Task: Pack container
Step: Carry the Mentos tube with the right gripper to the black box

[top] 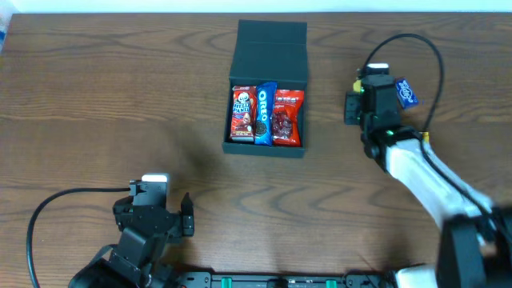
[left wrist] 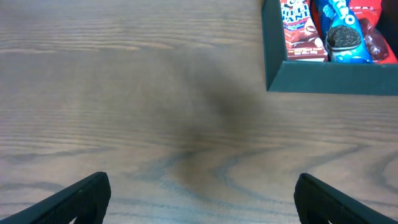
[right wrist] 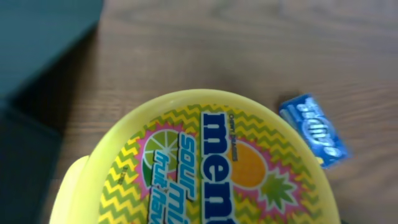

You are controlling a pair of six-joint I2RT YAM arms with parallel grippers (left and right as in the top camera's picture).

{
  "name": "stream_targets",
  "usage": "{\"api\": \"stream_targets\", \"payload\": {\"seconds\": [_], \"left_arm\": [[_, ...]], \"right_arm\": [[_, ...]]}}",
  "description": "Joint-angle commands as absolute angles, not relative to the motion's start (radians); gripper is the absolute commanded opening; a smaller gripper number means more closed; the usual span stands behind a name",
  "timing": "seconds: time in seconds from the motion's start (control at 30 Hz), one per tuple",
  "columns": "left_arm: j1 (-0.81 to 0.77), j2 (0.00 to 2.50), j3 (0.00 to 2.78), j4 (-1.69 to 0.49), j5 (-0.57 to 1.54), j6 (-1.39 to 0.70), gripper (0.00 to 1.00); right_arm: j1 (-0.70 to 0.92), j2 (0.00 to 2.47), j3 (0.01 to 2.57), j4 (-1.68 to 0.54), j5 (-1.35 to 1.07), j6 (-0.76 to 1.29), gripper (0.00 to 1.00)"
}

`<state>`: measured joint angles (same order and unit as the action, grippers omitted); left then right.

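Right tool (top: 370, 94) sits just right of the dark teal-green matte cardboard box (top: 264, 150), whose flap lid is open at the back. It seems to be pinching a round yellow plastic Mentos sour-mix tub (right wrist: 211, 168). The tub fills the right wrist view w/ the table (top: 96, 96) far below it, but the fingers themselves are hidden, so the grip is a judgement. The box is at the table's far centre and already holds three packets side by side: a red Hello Panda packet (top: 242, 114), a blue Oreo packet (top: 264, 112) and a red snack packet (top: 287, 116). A small blue wrapped packet (top: 406, 92) lies on the table just beside the right tool. Left tool (top: 154, 200) is spread wide w/ nothing in it, well apart from the box and near the front edge. Step in hand is prob. carrying the tub over. Do it well by lifting high enough to clear the right wall, then centring over the opening. Little bare floor shows inside, so set it flat on the packets and let go low so it doesn't roll off.
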<state>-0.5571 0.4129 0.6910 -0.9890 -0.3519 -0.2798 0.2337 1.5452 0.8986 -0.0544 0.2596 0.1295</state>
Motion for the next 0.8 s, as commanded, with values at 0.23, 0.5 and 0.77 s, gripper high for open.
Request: {"api": "stream_targets", "payload": {"seconds": [0.23,0.5,0.77], "left_arm": [[-0.551,0.408,0.683,-0.991,-0.369,-0.266,0.95],[-0.551,0.408,0.683,-0.991,-0.369,-0.266,0.95],[-0.551,0.408,0.683,-0.991,-0.369,-0.266,0.95]], "right_arm": [[0.443,1.182,0.972,-0.451,0.264,0.384,0.01],[0.586,1.262,1.211,-0.854,0.161,0.643,0.01],[0.606,1.526,1.484,-1.037,-0.166,0.628,0.02]]}}
